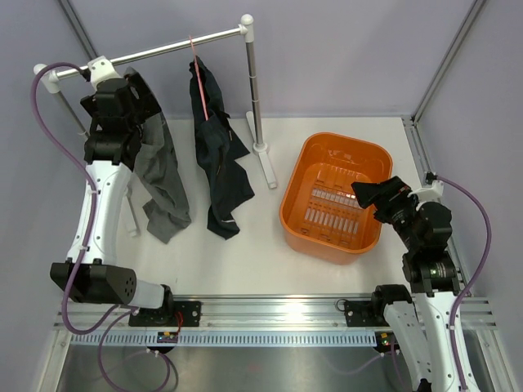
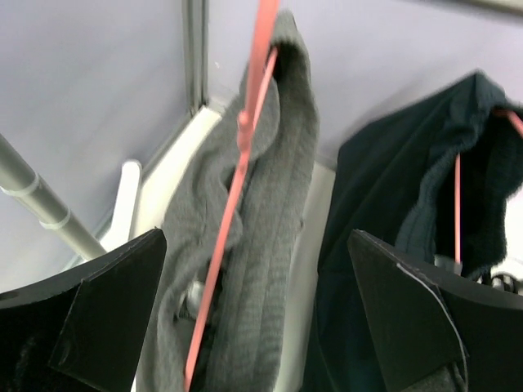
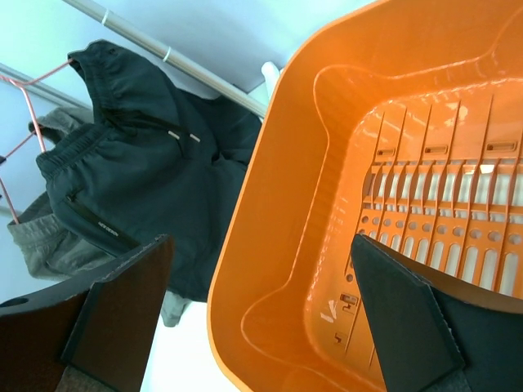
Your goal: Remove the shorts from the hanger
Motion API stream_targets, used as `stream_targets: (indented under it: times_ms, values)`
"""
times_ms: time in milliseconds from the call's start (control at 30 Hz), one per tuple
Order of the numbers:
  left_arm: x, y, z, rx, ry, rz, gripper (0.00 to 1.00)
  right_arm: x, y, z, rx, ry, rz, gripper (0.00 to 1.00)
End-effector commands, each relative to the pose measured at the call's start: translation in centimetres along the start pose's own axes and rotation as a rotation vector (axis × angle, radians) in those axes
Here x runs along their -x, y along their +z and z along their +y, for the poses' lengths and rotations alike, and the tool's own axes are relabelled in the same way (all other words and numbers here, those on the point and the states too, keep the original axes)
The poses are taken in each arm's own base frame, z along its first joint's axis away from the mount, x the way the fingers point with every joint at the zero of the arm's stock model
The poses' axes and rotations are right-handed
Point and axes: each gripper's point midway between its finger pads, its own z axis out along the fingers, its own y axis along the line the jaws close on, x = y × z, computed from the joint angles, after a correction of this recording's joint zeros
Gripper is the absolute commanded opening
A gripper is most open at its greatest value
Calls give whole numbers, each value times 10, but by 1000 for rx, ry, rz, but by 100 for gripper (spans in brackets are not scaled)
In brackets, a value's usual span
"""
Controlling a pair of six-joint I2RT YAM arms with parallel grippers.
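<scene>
Top: grey shorts [image 1: 163, 184] and dark shorts [image 1: 219, 167] hanging side by side off rail [image 1: 176, 47], grey on the left, dark on a red hanger [image 1: 198, 86]. Orange basket [image 1: 292, 192] on worktop [image 1: 245, 257], right of the rack. Right gripper [image 1: 369, 196] over basket's right rim.

Left wrist: left gripper [image 2: 255, 237] spread wide, gripping nothing, straddling grey shorts and their own thin red hanger. Contact with the cloth: cannot tell. Dark shorts just to the right, behind the right finger.

Right wrist: right gripper wide open, empty, above basket's near rim. Dark shorts on rail beyond basket, a bit of grey shorts behind them at left.
</scene>
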Motion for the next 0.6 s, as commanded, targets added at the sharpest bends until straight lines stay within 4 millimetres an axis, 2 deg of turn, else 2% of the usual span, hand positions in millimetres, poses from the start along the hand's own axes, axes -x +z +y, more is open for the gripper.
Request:
stream_targets:
  times_ms: [0,100,267,400,567]
  values:
    - [35,11,2,47,-37,-133,99,1,7,6,49,-8,0,99]
    - [35,22,3,75,-26,-140,99,-2,11,3,48,-9,7,100]
    - [43,25,-4,64,-37,-160,99,-2,14,2,42,-22,13,100]
    - [46,24,2,99,-47,-180,99,-3,15,1,48,-23,13,99]
    - [48,24,5,113,-43,-195,92,-8,19,-3,43,-20,25,99]
